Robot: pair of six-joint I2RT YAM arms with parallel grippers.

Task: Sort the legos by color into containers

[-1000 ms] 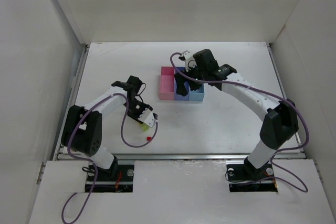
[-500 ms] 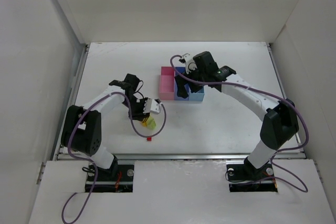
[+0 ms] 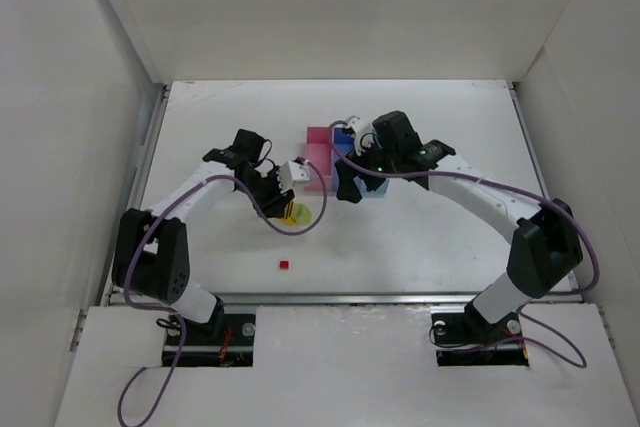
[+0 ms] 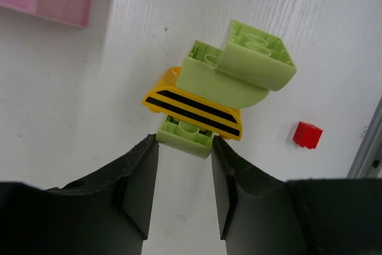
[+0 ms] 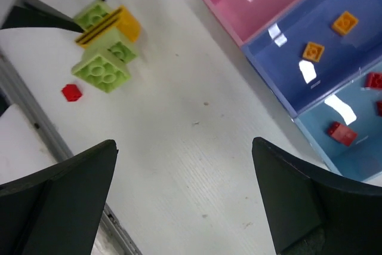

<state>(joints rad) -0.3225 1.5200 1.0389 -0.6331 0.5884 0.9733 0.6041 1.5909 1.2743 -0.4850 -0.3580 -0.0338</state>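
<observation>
The left tool (image 4: 184, 147) is clenched on the lowest lime block of a chunky plastic clump (image 4: 222, 82), lime-green bricks with a yellow, black-striped piece sandwiched between them. The clump sticks out beyond the fingertips, over the white counter (image 3: 430, 237), near the left wall of the open pink plastic bin (image 3: 318, 155). I can't tell whether it clears the surface.

The pink bin looks like the right home for it, since the violet-blue bin (image 5: 334, 52) next door holds two small orange bricks (image 5: 313, 51) and the pale blue bin (image 5: 358, 159) holds small red bricks (image 5: 341, 132). Only the bottom block is pinched, so I'd keep that squeeze firm, lift high enough to pass the bin wall, keep the wrist level, and let go only once the clump is well inside.

The right tool (image 5: 184, 147), jaws spread wide and empty, hovers just beside the tray's near side, its arm lying across the bins, so the two could crowd each other. A lone small red brick (image 3: 284, 265) lies on the counter, well apart from the tray, near the front edge
</observation>
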